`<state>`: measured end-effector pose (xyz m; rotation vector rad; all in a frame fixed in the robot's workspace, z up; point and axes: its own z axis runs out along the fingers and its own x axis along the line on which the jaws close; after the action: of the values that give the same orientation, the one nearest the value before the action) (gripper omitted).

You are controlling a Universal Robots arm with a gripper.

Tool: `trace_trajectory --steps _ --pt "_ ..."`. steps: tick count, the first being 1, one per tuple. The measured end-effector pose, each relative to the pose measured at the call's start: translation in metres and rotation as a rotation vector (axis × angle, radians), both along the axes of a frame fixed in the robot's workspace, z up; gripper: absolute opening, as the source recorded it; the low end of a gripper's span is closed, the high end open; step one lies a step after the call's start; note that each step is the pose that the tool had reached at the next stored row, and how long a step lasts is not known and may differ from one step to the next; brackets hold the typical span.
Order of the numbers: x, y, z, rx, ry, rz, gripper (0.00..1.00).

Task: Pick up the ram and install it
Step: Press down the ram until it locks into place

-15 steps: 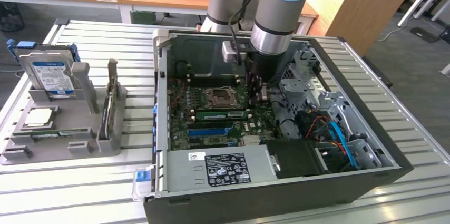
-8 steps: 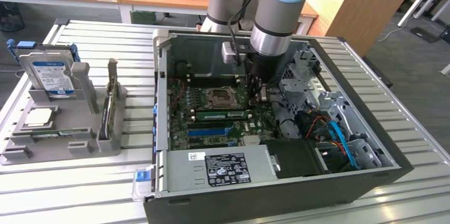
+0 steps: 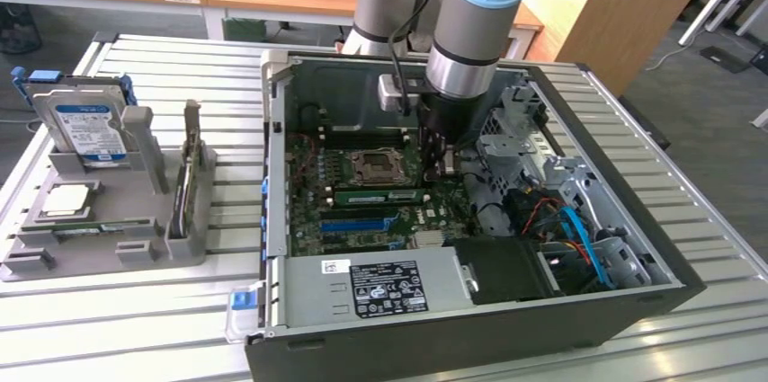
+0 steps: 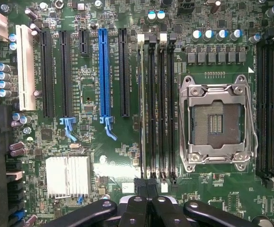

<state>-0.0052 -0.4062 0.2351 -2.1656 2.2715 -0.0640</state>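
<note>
Gripper [image 4: 148,189]: mine; clenched, pads together, nothing showing between them; hanging inside the open case [image 3: 480,333], low over the motherboard [image 4: 113,161], at one end of the memory slots.
Ram [image 4: 141,109]: seated on edge in the slot of that bank farthest from the CPU socket [image 4: 216,122], nearest the blue slot [image 4: 103,71]; its end just beside my gripper; contact, cannot tell.
Holder [image 3: 192,243]: on the desk [image 3: 144,328], at the exterior view's left of the case; hard drive [image 3: 86,126] standing; CPU chip [image 3: 66,202] lying flat.
</note>
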Motion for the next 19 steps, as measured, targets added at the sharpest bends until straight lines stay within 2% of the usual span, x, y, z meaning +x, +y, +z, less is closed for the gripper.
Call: trace_trajectory --steps 3,7,19 --pt "0.0000 0.0001 -0.0001 0.0001 -0.0001 0.000 0.11" --pt "0.0000 0.0035 -0.0003 0.0001 -0.0004 -0.001 0.11" --pt "0.0000 0.0036 -0.0042 0.0002 -0.0020 -0.001 0.11"
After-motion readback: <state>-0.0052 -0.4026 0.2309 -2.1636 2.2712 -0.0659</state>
